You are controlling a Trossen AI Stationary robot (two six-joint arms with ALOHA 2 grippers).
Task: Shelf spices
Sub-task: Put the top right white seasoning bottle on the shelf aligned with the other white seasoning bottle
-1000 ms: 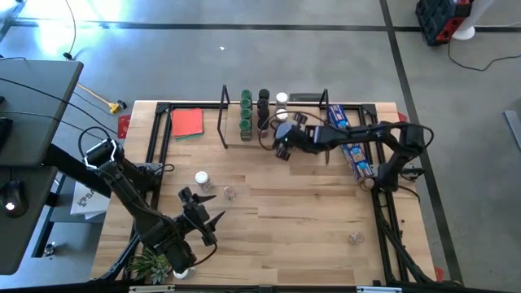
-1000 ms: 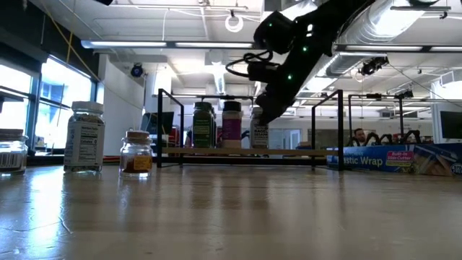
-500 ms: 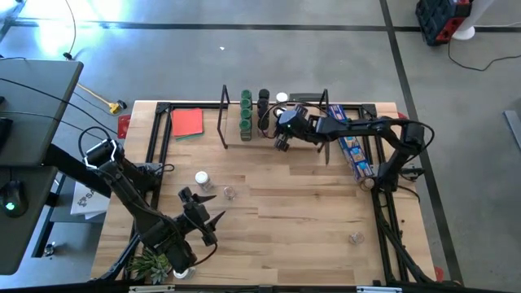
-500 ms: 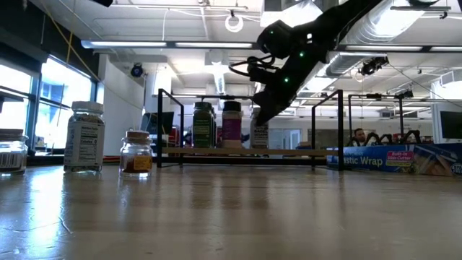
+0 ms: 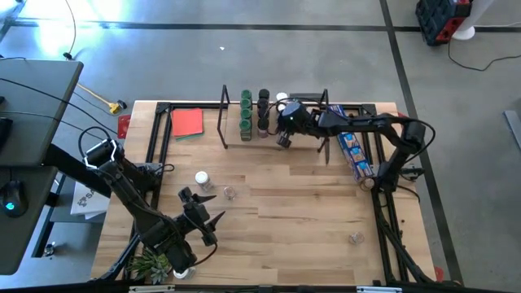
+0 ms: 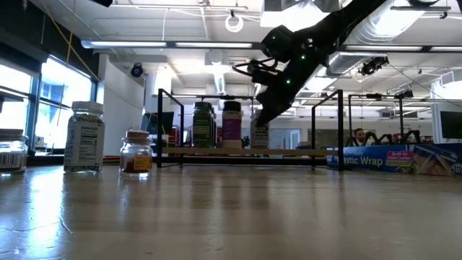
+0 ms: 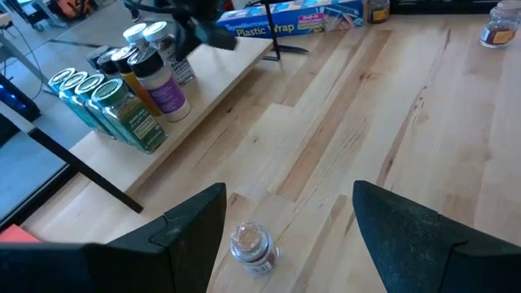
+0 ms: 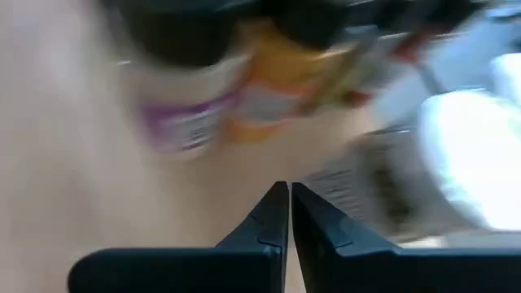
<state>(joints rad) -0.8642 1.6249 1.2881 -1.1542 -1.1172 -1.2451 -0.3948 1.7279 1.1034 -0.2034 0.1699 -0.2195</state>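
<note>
Table (image 5: pixel 309 203) middle bare; right hand (image 5: pixel 282 140) (closed) at shelf (image 5: pixel 301 130) edge.

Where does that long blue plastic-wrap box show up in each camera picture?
High view: long blue plastic-wrap box at table's right, beside the light-wood shelf.
Low view: right edge.
Left wrist view: top, beyond the shelf.
Right wrist view: cannot tell.
Shared landmark: the shelf.
</note>
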